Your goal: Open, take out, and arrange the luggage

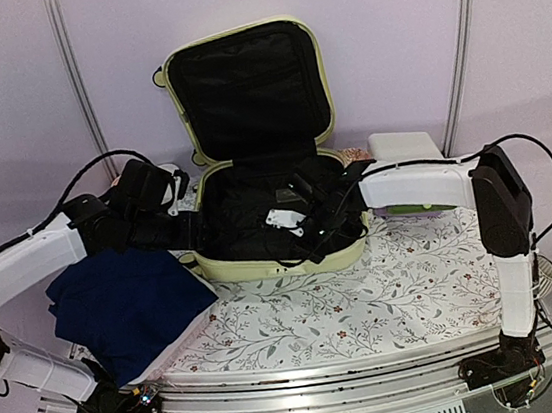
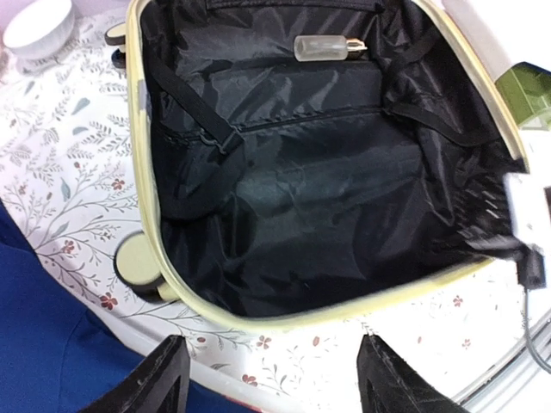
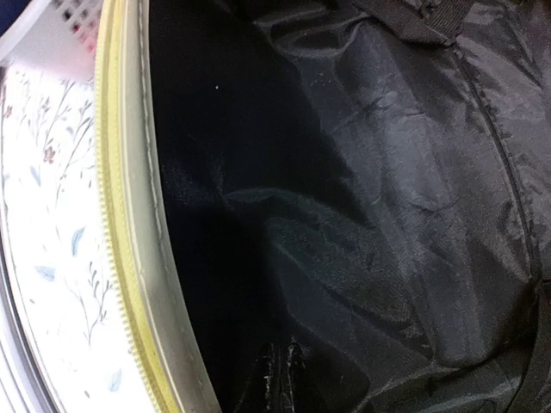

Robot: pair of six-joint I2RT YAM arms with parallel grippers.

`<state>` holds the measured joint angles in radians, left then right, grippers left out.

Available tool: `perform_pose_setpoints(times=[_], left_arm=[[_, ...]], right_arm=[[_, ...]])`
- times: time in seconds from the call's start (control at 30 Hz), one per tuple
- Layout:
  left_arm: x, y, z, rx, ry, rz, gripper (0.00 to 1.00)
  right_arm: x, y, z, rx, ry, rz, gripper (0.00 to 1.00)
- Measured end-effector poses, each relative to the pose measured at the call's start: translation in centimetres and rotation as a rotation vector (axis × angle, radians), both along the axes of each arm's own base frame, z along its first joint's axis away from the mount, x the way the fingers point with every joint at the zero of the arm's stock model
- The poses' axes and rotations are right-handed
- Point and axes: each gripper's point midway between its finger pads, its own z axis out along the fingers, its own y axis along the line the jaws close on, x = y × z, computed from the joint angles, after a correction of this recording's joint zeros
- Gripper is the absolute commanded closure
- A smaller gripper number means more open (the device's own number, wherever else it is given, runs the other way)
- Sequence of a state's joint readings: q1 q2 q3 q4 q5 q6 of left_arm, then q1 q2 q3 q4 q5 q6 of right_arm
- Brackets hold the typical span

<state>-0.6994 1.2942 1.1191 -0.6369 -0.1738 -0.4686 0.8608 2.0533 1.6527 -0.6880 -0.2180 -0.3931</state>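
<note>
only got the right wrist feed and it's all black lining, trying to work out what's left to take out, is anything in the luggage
Observer: Yes. The left wrist view shows a small frosted bottle lying on the lining of the luggage, close to one wall.
Operator: ok is the lid fully up
Observer: The lid stands upright at the back, black lining facing the arms.
Operator: and where's the left claw
Observer: The left claw is open with nothing between its fingers, outside the luggage just off its rim.
</note>
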Motion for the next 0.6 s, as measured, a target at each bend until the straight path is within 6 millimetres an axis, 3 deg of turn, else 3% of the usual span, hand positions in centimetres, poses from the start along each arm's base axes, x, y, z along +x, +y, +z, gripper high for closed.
perform_pose_setpoints(times=[0.17,0.37,0.47,0.5,0.6], left_arm=[[0.6,-0.3,-1.2,0.005,0.031,-0.006,0.3],[2.1,-0.2,-1.9,0.007,0.04,0.008,0.29],[3.0,0.1,-2.4,0.008,0.048,0.025,0.27],[3.3,0.3,-2.6,0.009,0.051,0.033,0.27],[4.2,0.5,-3.0,0.015,0.059,0.052,0.26]], right_arm=[[-2.4,-2.4,1.0,0.003,-0.005,0.037,0.96],[-4.4,-4.3,2.2,-0.019,0.012,0.069,0.85],[-3.6,-4.5,2.6,-0.028,-0.011,0.057,0.82],[-3.2,-4.5,2.9,-0.027,-0.015,0.051,0.77],[-0.2,-3.9,4.9,0.01,-0.082,0.017,0.73]])
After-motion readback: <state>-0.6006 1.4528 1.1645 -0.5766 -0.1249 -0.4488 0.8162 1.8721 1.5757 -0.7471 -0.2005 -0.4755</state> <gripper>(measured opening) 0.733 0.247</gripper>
